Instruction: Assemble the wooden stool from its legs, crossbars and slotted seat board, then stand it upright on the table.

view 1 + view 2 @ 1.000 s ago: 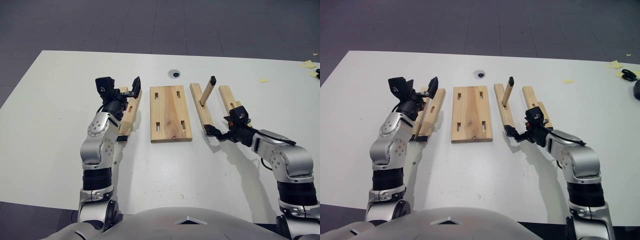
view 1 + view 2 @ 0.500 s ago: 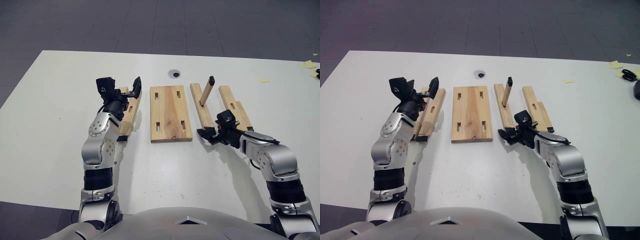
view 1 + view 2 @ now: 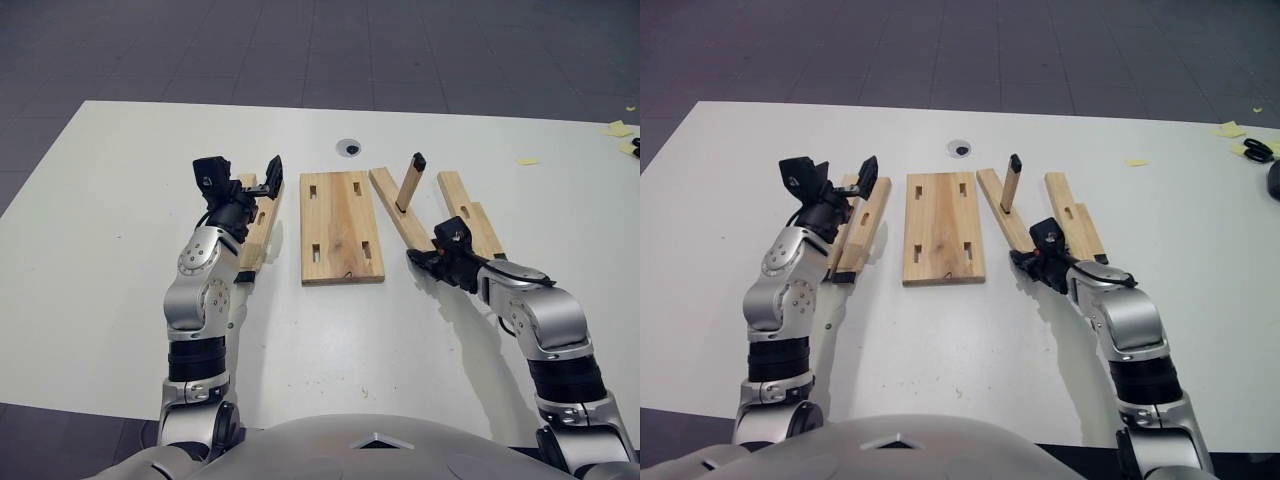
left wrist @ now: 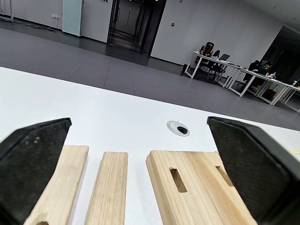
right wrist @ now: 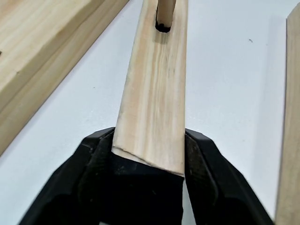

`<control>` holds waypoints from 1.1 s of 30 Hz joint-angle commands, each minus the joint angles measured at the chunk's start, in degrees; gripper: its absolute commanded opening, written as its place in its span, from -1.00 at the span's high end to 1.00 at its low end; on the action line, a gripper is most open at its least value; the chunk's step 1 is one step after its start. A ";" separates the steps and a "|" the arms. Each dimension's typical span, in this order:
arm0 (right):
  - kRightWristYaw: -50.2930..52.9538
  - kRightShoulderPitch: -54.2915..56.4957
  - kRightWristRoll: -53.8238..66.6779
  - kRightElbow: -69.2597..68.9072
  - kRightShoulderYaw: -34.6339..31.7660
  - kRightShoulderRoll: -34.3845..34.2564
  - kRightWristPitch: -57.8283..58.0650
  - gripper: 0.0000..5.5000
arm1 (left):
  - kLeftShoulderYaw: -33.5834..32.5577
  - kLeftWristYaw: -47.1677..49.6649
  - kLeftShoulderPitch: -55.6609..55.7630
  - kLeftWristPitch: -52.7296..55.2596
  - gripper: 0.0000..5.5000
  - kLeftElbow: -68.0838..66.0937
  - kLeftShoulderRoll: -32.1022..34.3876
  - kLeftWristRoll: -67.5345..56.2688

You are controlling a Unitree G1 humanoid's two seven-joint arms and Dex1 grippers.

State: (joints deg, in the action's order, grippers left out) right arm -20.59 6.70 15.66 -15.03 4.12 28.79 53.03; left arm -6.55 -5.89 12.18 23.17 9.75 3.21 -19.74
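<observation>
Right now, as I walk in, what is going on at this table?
The robot is at an early stage of assembling a wooden stool. Its right gripper is shut on the near end of one leg, which has a crossbar standing in its slot. The left gripper hovers open above two other wooden pieces. The slotted seat board lies flat on the white table between the arms, with nothing fitted into it yet.

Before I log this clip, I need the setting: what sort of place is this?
Probably an open office or lab: a white table with a cable grommet, grey tiled floor, and rows of desks behind.
</observation>
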 commanded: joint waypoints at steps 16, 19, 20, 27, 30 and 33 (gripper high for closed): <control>-1.33 3.89 -2.31 8.74 -7.64 -4.91 -27.85 0.24 | -8.95 1.02 6.96 7.77 -0.96 0.87 -2.82 -16.53; -3.37 4.39 -1.05 9.16 -8.87 -5.82 -33.61 0.24 | -13.20 3.10 10.02 12.63 -0.96 1.59 -3.93 -27.38; -4.21 4.38 -0.35 8.82 -9.04 -6.19 -34.65 0.24 | -14.46 4.25 10.90 14.26 -0.96 1.62 -4.30 -31.33; -5.79 2.77 -1.27 8.28 -7.63 -6.19 -35.11 0.24 | -15.14 9.87 12.93 18.96 -0.96 0.31 -2.85 -38.72; -5.98 -0.51 -3.71 8.82 -5.83 -2.84 -28.23 0.24 | -12.70 9.80 11.23 19.16 -0.96 0.81 -2.47 -36.33; -8.63 -5.08 -5.91 8.90 -3.64 2.43 -21.11 0.24 | -10.99 9.56 9.62 18.94 -0.96 0.97 -2.13 -34.83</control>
State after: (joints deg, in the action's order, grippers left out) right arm -27.20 4.83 10.86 -5.88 -0.77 27.23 27.08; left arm -18.84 3.44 23.43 41.50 10.06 0.63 -56.00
